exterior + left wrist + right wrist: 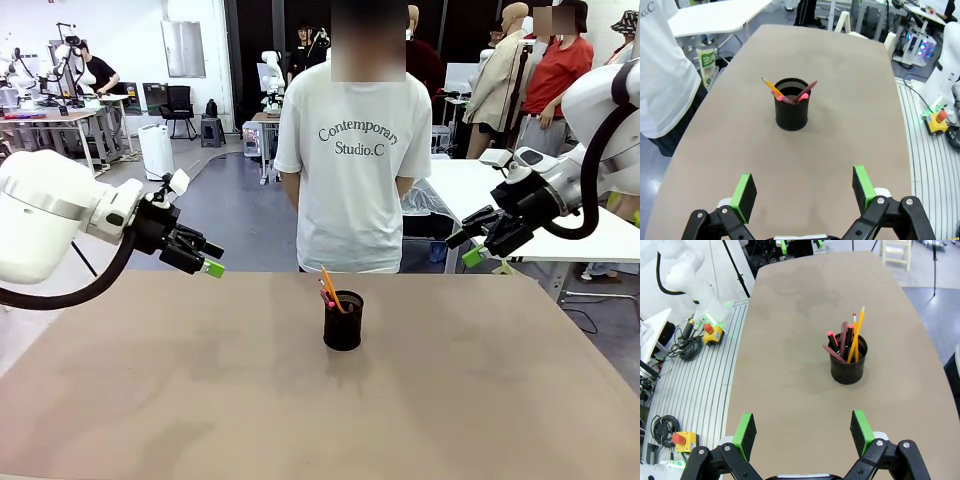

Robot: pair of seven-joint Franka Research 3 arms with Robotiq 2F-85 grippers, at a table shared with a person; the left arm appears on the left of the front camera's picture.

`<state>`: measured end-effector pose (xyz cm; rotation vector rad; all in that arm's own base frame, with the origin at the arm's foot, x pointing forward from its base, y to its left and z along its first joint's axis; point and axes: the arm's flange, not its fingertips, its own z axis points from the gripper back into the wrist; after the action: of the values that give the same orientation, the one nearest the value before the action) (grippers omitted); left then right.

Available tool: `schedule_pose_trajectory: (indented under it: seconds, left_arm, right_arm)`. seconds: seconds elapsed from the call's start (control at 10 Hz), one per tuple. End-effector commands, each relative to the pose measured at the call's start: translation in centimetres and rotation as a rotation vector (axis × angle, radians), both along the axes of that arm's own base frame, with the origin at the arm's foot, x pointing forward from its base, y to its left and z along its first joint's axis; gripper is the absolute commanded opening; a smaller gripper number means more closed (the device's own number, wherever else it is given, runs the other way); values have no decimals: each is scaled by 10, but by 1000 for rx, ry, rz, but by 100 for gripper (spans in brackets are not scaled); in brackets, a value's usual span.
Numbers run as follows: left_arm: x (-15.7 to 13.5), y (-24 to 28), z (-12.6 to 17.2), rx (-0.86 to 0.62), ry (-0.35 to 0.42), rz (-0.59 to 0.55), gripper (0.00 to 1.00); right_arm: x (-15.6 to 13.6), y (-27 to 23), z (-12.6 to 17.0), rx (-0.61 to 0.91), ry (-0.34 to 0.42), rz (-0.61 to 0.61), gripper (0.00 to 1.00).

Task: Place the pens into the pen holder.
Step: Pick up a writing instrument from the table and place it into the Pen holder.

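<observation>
The black mesh pen holder [343, 321] stands near the middle of the table, toward the far edge. The pens [330, 288] stand inside it, their tops sticking out: a yellow-orange pencil [856, 333], a dark red-black pen [843, 337] and a pinkish-brown one [807, 91]. My left gripper [207, 258] hovers open and empty above the table's left side. My right gripper [468, 246] hangs open and empty above the far right. In the left wrist view the holder [792, 104] sits well ahead of the green pads [745, 190]; the right wrist view has the holder [848, 359] ahead too.
A person in a white T-shirt [353, 150] stands at the table's far edge, right behind the holder. The brown tabletop [320, 400] is bare around the holder. An emergency-stop box [713, 333] and cables lie on the floor rail beside the table.
</observation>
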<state>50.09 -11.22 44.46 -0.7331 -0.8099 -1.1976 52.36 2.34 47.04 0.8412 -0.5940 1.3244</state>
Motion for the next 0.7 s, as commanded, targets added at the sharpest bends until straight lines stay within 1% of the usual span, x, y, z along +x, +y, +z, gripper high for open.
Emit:
schedule_pose_trajectory:
  seconds: [0.0,0.2,0.3,0.6]
  left_arm:
    - [-3,9,9,12,-2,-23,100]
    - [-6,13,11,5,-30,-15,100]
    - [-1,4,7,7,-13,-6,100]
    - [-1,4,7,7,-13,-6,100]
  right_arm:
    - [-1,0,2,5,5,-2,100]
    - [-1,0,2,5,5,-2,100]
    - [-1,0,2,5,5,-2,100]
    - [-1,0,2,5,5,-2,100]
